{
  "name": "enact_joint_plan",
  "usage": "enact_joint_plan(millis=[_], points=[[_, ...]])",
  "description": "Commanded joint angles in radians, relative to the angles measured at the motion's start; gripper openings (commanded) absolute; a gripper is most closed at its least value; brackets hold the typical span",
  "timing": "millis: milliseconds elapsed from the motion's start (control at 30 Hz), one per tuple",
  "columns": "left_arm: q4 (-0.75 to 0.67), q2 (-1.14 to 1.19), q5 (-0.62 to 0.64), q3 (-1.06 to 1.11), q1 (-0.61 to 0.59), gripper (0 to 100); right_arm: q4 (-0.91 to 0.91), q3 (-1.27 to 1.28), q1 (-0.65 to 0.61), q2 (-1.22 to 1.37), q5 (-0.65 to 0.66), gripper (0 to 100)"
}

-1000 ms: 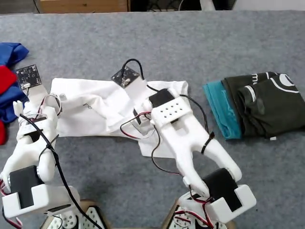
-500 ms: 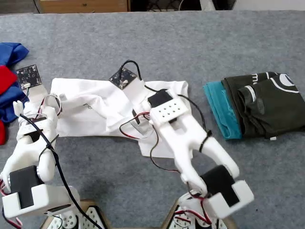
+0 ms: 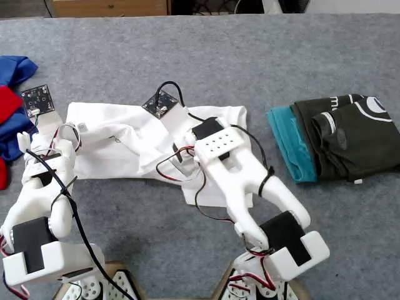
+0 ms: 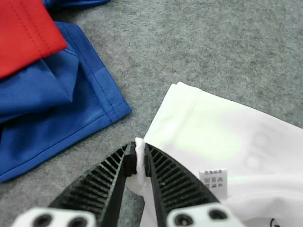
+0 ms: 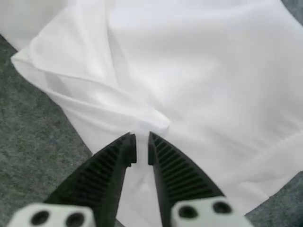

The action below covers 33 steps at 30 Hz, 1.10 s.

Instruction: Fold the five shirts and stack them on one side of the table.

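Grey felt table (image 3: 262, 56), wooden cabinet (image 3: 109, 6)

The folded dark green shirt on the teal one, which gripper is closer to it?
Right. The right gripper sits on the white shirt's middle, grey table between it and that dark green shirt; the left gripper pinches the white shirt's left edge, beside the blue shirt.

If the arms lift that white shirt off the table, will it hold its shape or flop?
Probably flop: the white shirt lies in soft creases, so it should sag between grips. It looks thin, so it is likely light. The left gripper pinches only a narrow edge, which might slip out if tugged.
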Motion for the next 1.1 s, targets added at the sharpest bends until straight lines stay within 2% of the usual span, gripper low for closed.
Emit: enact_joint_plan(millis=[0,333,567,700,833,1000,1067], points=[[-0.002,-0.021,0.011,-0.045,0.001,3,-0.014,-0.036,0.009,-0.002,0.008,1.6],[-0.002,-0.021,0.011,-0.045,0.001,3,0.052,-0.088,0.011,-0.004,0.000,1.2],[0.000,-0.021,0.011,-0.045,-0.001,3,0.141,-0.185,0.074,-0.077,-0.002,1.2],[0.002,-0.021,0.011,-0.045,-0.004,3,0.187,-0.173,0.087,-0.162,0.009,1.2],[0.003,-0.021,0.011,-0.039,-0.008,3,0.155,-0.104,0.068,-0.173,0.034,1.7],[0.003,-0.021,0.011,-0.044,-0.008,3,0.143,-0.097,0.049,-0.082,0.055,16.7],[0.003,-0.021,0.011,-0.045,-0.007,3,0.143,-0.120,0.049,-0.024,0.060,18.8]])
